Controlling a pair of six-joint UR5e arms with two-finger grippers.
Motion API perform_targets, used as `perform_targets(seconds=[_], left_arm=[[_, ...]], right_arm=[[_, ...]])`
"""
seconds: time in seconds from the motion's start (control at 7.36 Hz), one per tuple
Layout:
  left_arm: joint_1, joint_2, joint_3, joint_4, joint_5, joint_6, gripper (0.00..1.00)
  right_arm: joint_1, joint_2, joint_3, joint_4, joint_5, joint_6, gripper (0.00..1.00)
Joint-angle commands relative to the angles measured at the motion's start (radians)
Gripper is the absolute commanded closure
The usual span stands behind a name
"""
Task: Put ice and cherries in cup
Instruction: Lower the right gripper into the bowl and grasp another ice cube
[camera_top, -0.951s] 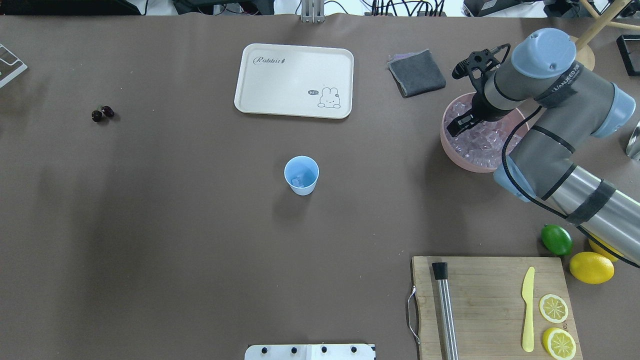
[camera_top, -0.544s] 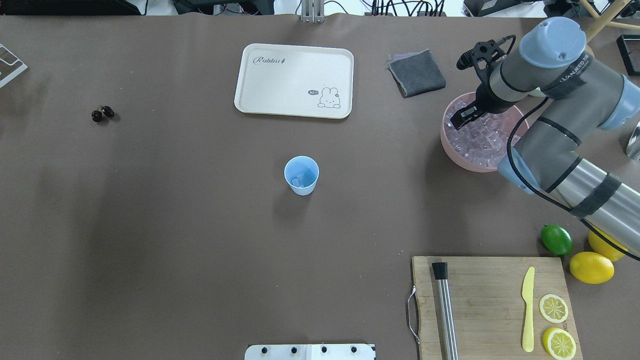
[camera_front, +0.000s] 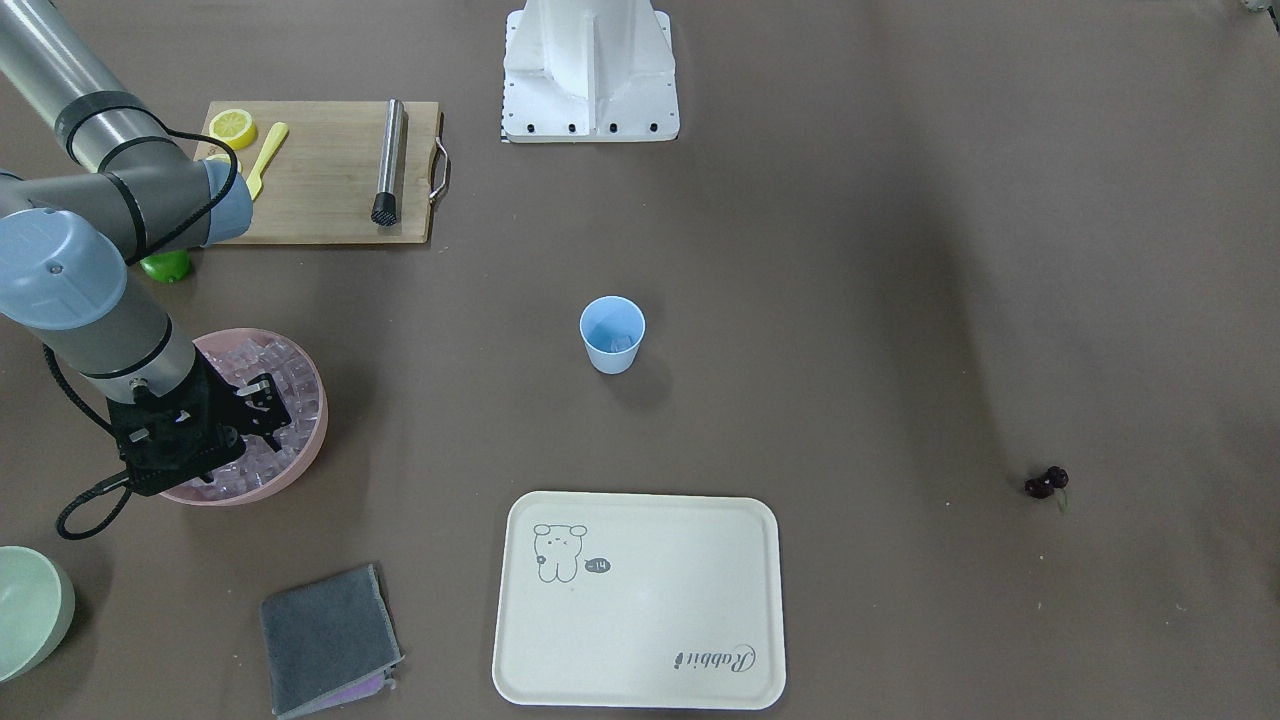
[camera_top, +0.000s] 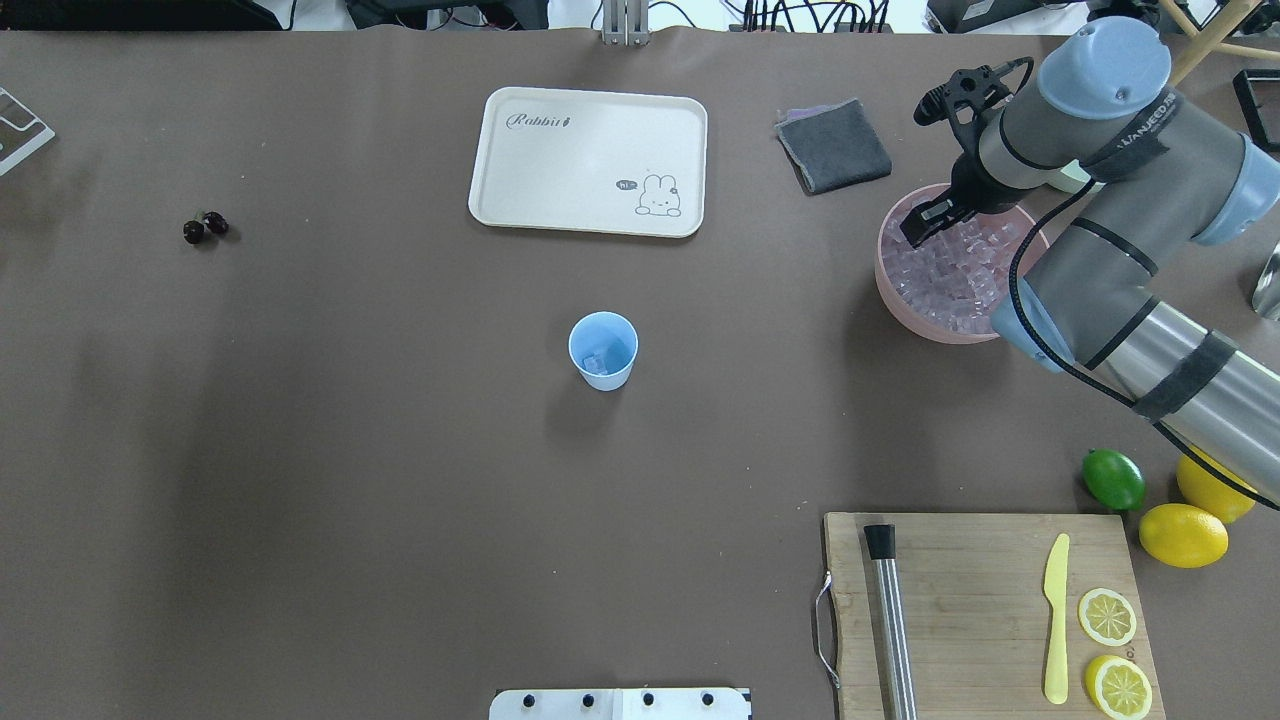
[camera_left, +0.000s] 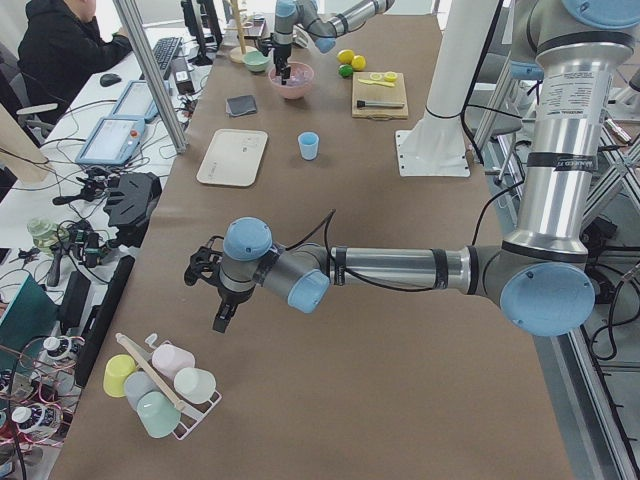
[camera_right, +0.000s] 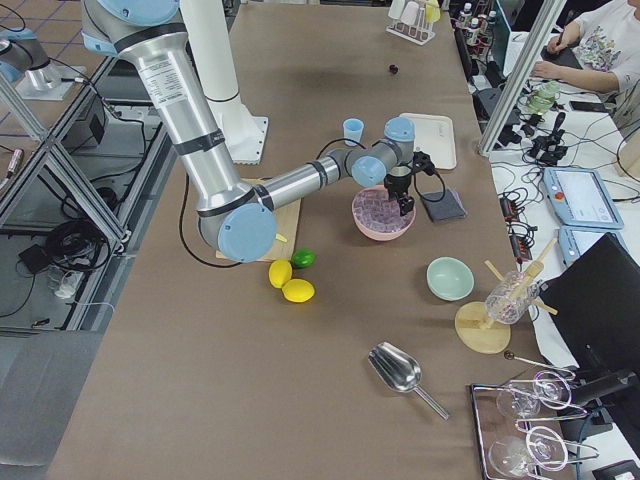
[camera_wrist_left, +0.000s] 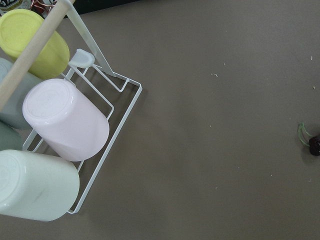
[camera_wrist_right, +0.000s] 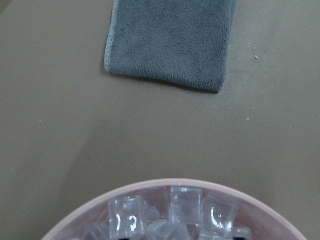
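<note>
The right gripper (camera_top: 918, 226) hung over the far left part of the pink bowl (camera_top: 900, 305), its fingertips down at the heap of ice (camera_top: 955, 270) that filled the bowl. The black fingers stood against clear cubes, and the views did not settle how far apart the jaws were, nor whether a cube sat between them. The right wrist view showed only the bowl's rim with a few cubes inside it and the grey cloth (camera_top: 833, 145) lying on the table beyond. The cup (camera_top: 603, 350) stood upright near the middle of the table, well apart from that gripper, with at least one cube of ice on its bottom. The cherries (camera_top: 205, 227) lay on the bare table far to the robot's left, well apart from the cup and the bowl. The left gripper (camera_left: 218, 325) showed only in the side view, so its jaws could not be judged. Its wrist camera looked down on a rack of upturned cups (camera_wrist_left: 65, 120), with the cherries just at the picture's right edge, apart from the jaws.
</note>
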Motion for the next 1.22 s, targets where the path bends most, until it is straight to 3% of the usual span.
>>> perform_targets(seconds=[0.0,0.54,1.09], left_arm=[[0.000,0.000,0.003,-0.001,0.000,0.000,0.02],[0.000,0.000,0.012,-0.001,0.000,0.002,0.02],[0.008,-0.003,0.014,-0.001,0.000,0.002,0.02]], right_arm=[[0.000,0.011,-0.005,0.000,0.001,-0.001,0.24],[0.002,0.018,-0.005,-0.002,0.003,-0.001,0.20],[0.014,0.018,-0.020,-0.005,0.001,0.013,0.22]])
